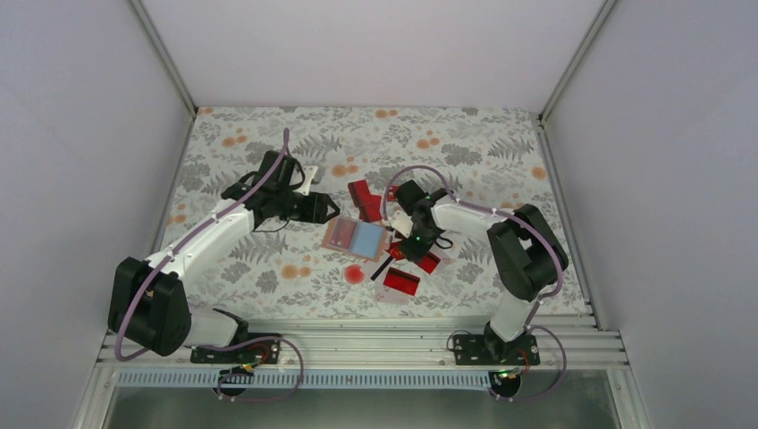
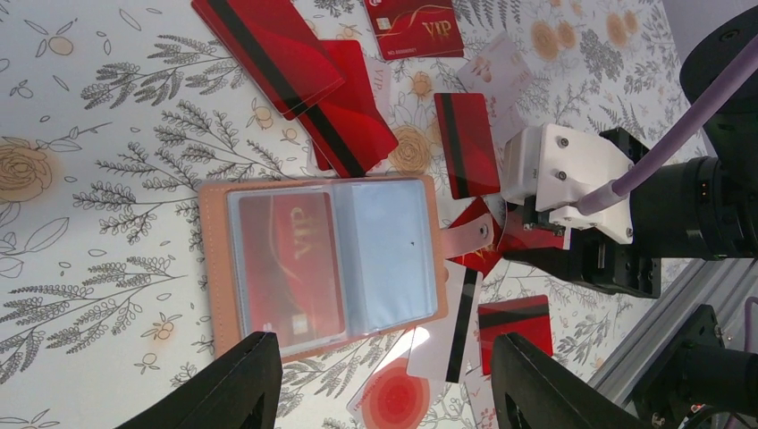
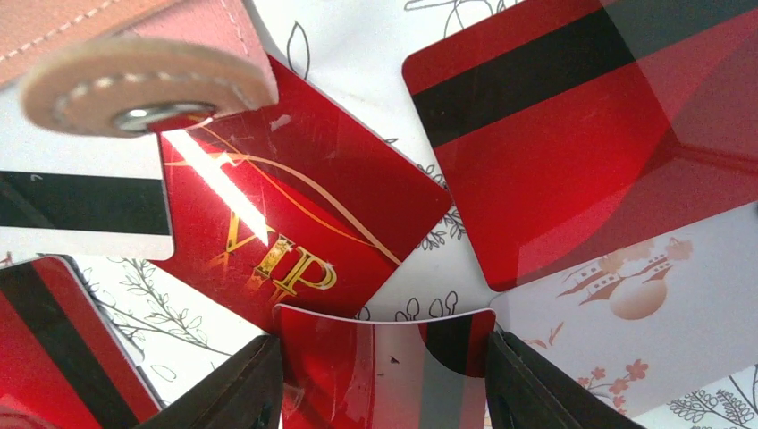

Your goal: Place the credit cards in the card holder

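Right gripper, seen from above, sits low among loose credit cards just right of the open card holder. Left gripper, in its wrist view, hangs wide and empty over the holder, where one VIP card is already sleeved. On the right wrist view the fingers pinch a red card by its edges; nearly all cards are left to file.

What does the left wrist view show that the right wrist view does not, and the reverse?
Only the left wrist view: the whole open card holder, a pocketed red card inside it, and a round red spot.
Only the right wrist view: a glossy red card between the right gripper fingers.
Both: the holder's strap stud lying over a VIP card.
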### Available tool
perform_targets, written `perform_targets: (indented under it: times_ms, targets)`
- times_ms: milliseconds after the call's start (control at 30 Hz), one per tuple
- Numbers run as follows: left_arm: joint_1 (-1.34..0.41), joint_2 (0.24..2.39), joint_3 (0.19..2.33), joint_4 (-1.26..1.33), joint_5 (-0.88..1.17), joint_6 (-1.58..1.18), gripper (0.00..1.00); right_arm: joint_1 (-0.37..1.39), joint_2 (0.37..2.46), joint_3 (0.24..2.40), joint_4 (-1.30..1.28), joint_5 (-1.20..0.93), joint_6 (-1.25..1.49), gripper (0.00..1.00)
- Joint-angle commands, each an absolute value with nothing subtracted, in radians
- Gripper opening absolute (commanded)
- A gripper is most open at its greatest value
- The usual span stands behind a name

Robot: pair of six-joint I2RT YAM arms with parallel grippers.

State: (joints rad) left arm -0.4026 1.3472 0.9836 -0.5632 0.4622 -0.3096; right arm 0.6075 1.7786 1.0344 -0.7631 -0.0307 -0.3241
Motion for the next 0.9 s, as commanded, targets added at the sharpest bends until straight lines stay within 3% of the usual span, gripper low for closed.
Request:
perform_targets:
  times_ms: [0,867]
  targets:
    - [-0.408,1.329,0.992,-0.571,0.453,-0.287,0.6,0.597,1.888,0.967,-0.787,-0.032,-0.326,0.53]
    - [-0.408,1.332,1.004,-0.538,0.467,-0.315,0.6,0.597,1.706,1.148,-0.821,-0.094,-0.2,0.53]
